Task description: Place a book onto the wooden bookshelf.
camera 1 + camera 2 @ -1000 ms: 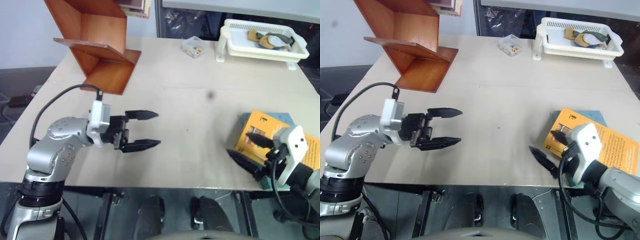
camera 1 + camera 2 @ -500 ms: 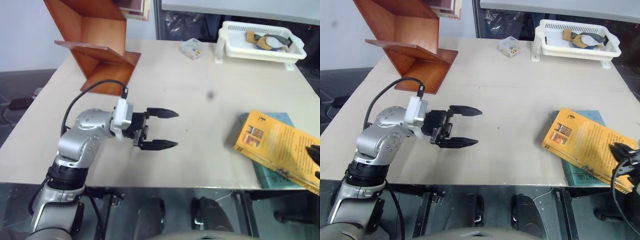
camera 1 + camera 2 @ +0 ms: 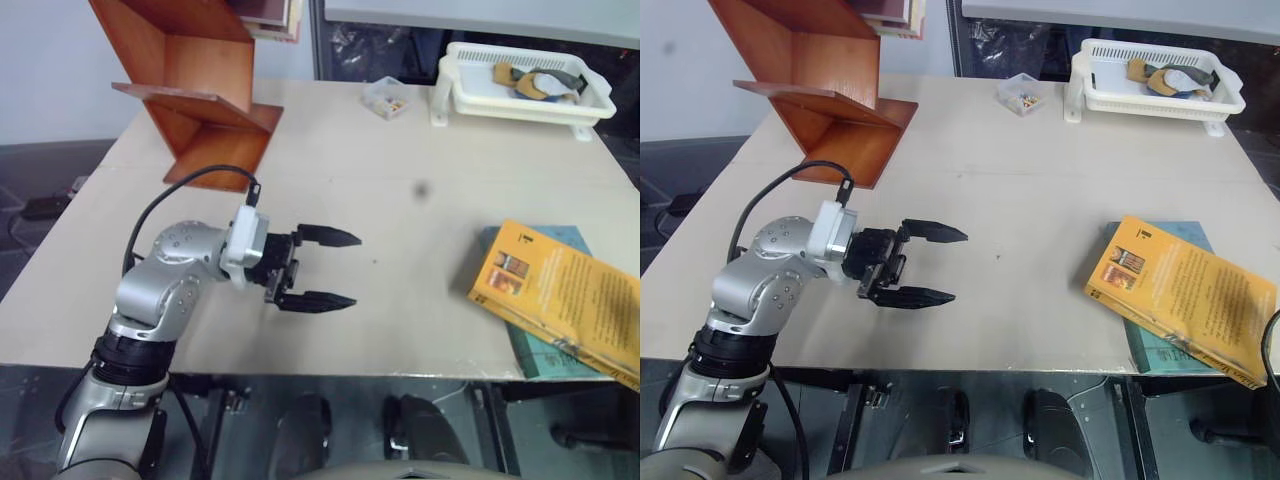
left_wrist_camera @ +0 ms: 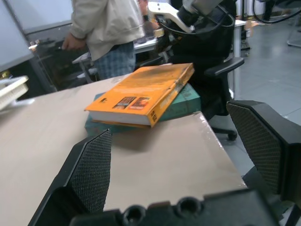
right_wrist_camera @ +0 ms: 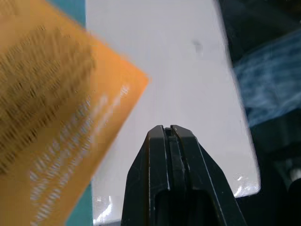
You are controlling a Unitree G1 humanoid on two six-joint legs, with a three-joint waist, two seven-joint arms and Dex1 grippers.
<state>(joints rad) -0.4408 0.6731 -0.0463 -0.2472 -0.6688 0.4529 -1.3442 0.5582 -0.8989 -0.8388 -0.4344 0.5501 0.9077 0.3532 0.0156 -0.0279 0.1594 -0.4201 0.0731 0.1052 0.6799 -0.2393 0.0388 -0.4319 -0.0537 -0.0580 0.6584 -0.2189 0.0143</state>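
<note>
Thick, stiff book [image 3: 1178, 295] – probably heavy, cover perhaps slippery; best pinched across overhanging edge. Left gripper [image 3: 923, 264] spread wide, right gripper [image 5: 168, 133] pressed together, empty.

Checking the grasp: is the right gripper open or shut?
Shut: the right gripper has its black fingers pressed together, nothing between them, beside the book.

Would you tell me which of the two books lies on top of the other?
The orange-yellow book lies on top, set askew; the teal-blue book shows beneath it.
</note>
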